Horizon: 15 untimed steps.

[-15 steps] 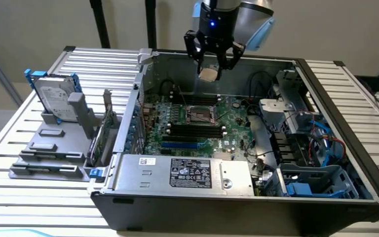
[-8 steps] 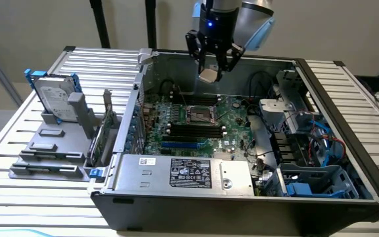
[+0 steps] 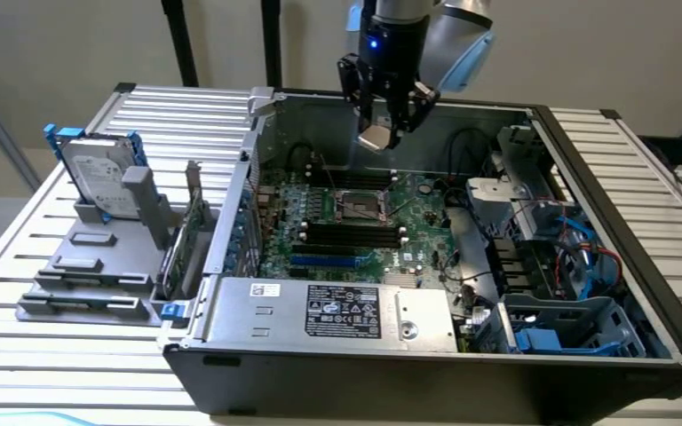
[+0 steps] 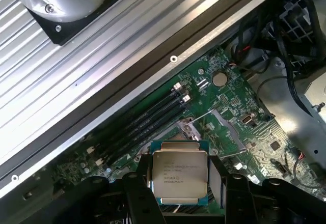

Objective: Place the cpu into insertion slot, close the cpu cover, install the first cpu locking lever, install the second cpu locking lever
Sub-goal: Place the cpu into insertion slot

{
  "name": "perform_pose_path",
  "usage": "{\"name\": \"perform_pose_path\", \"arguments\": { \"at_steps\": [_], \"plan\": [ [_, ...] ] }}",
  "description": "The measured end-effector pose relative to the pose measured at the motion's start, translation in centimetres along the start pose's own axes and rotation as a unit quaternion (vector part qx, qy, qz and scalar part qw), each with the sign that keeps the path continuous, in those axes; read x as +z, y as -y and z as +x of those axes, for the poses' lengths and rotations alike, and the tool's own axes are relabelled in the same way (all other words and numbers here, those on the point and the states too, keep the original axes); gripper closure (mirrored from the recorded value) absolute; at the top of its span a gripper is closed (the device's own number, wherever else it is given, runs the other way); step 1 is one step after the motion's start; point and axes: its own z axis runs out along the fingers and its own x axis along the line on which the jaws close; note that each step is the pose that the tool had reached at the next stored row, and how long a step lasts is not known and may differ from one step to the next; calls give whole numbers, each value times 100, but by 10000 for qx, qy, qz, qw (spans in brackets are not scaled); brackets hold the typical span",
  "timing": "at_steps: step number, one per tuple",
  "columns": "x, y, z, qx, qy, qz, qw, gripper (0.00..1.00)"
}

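We see the fingers (image 4: 133, 196) closed on two opposite edges of the chip (image 4: 179, 172), whose silvery top faces the wrist camera. In the exterior view the chip hangs in the air over the open computer case (image 3: 436, 355) on the slatted table (image 3: 33, 355). The socket (image 3: 359, 206) on the green board (image 3: 418, 231) lies at six o'clock from the chip, well apart.

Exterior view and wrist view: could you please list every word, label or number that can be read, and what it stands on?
None reads clearly.
the cpu: printed lines on its metal top, too blurred to read.
power supply sticker: black and white print, too small to read.
hard drive: pale label, print too small to read.
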Motion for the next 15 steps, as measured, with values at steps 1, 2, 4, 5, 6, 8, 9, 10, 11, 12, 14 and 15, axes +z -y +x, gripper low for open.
{"name": "perform_pose_path", "arguments": {
  "at_steps": [1, 2, 4, 5, 6, 8, 9, 10, 11, 12, 14, 15],
  "plan": [
    [3, 0, 0, 93, 8, -2, 10000, 45],
    [5, 0, 0, 182, 16, -4, 9998, 45],
    [10, 1, 0, 361, 32, -7, 9993, 45],
    [12, 1, 0, 451, 40, -8, 9990, 45],
    [15, 1, 0, 539, 48, -11, 9985, 45],
    [21, 2, 0, 727, 65, -15, 9973, 45],
    [24, 2, -1, 816, 73, -16, 9966, 45],
    [27, 2, 0, 905, 81, -18, 9959, 45],
    [30, 3, -1, 992, 88, -20, 9950, 45],
    [34, 3, -1, 1084, 96, -21, 9941, 45],
    [41, 3, -1, 1262, 112, -25, 9919, 45],
    [44, 4, -1, 1355, 121, -27, 9907, 45]
  ]
}}
